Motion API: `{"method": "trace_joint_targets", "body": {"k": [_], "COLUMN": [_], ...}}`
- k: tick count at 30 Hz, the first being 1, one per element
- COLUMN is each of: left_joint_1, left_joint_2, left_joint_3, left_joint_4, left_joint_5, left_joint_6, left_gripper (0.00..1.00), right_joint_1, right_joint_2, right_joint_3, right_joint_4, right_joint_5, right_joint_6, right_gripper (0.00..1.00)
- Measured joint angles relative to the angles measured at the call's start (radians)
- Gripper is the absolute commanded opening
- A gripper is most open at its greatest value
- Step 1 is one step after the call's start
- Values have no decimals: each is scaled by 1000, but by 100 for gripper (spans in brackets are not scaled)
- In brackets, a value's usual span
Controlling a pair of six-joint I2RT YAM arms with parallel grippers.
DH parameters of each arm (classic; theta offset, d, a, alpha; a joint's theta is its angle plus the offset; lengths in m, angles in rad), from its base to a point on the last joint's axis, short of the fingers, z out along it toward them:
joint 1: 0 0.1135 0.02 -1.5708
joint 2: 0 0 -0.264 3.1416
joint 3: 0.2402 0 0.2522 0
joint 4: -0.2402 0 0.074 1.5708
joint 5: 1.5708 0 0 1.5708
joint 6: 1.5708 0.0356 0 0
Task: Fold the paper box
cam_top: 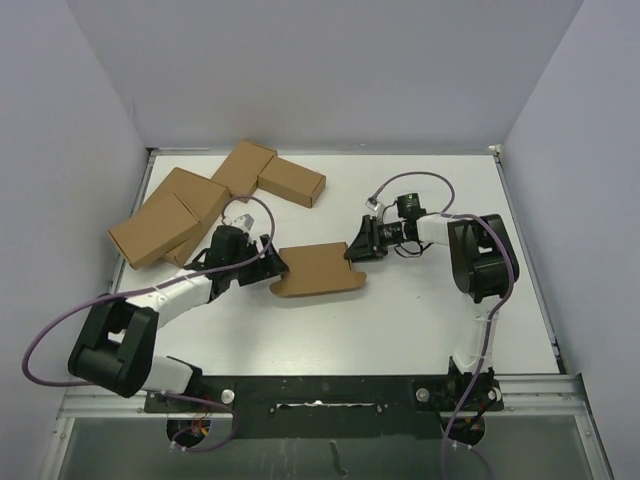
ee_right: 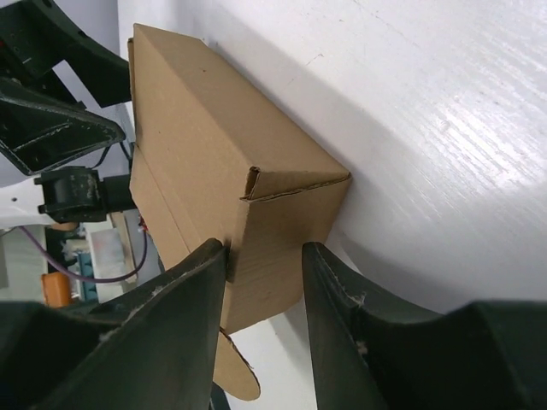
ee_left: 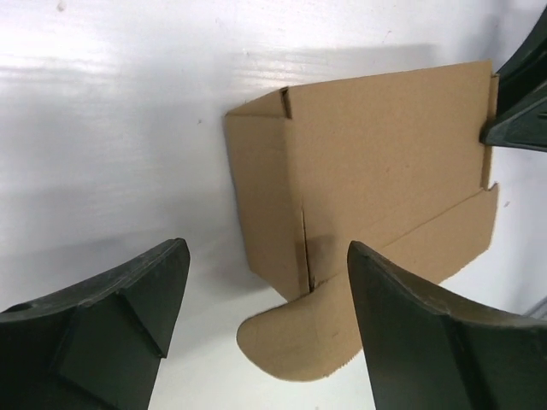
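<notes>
Brown cardboard paper box (cam_top: 318, 268) lies mid-table (cam_top: 420, 330), between two grippers.
Left gripper (cam_top: 275, 265) jaws stand apart at its round-tabbed end; right gripper (cam_top: 356, 246) is closing on the opposite matte end panel.

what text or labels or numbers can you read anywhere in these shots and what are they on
No text can be read in any view.
paper box: plain brown card, no print or label in any of the three views.
other cartons: plain brown, no markings visible.
blurred clutter at the left edge of the right wrist view: too blurred to read, if it carries any text.
</notes>
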Motion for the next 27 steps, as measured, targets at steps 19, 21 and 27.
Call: {"method": "trace_joint_targets", "body": {"k": [19,21,27], "left_joint_1": [51,51,51], "left_joint_2": [-134,-123,-74], "left_joint_3": [-212,-212,-205], "left_joint_4": [329,363,395], "left_joint_5": [110,120,132], "left_joint_6": [-330,-346,-359], "left_gripper": [92,92,92], "right_joint_1": [-50,-53,-58], "right_joint_2": [71,71,71], "right_joint_3": [21,21,21], "right_joint_4": [-10,-14,-21], "right_joint_5": [-129,-129,-131], "right_joint_6": [50,48,47], "right_gripper": [33,33,33]}}
